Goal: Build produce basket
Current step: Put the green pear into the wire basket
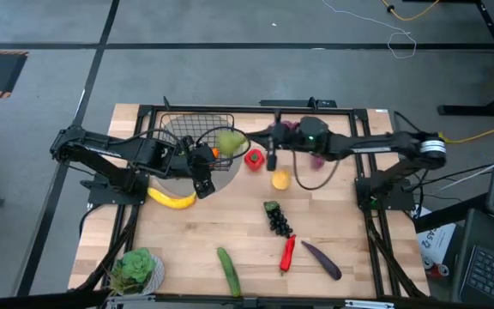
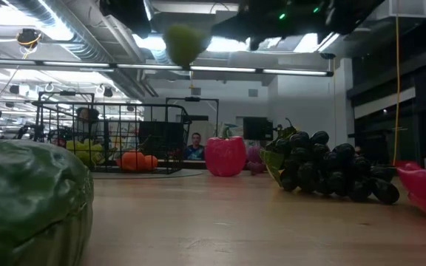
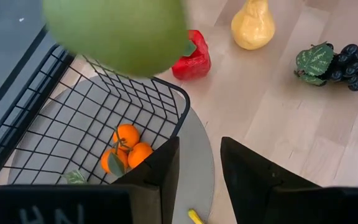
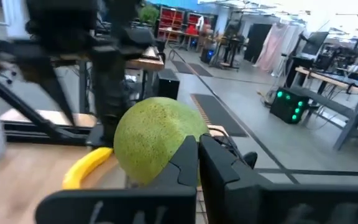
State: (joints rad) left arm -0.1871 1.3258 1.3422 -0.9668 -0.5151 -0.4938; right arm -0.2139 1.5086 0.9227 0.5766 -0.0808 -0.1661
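The black wire basket (image 1: 197, 133) (image 3: 104, 106) stands on a grey round mat (image 3: 199, 140) at the far left of the table, with small oranges (image 3: 127, 149) in it. A round green fruit (image 1: 228, 140) (image 4: 151, 140) hangs above the basket's right rim, and my right gripper (image 4: 197, 158) is shut on it, reaching in level from the right. My left gripper (image 3: 197, 168) (image 1: 202, 178) is part open above the basket's near right corner, with nothing between its fingers. Of the loose produce, a banana (image 1: 172, 199) lies near the basket. My right gripper holds the green fruit, coming level from the table's right. Its own fingers hide the place of contact, so the part held does not show. The fruit is lifted clear, above the basket's rim. My left gripper's finger (image 3: 157, 171) hovers well above the basket's corner.
Right of the basket lie a red pepper (image 1: 253, 158) and a yellow fruit (image 1: 280, 179). Dark grapes (image 1: 276, 216), a red chili (image 1: 287, 253), an eggplant (image 1: 322, 259) and a cucumber (image 1: 228, 270) lie nearer. A green leafy thing (image 1: 135, 270) sits near left.
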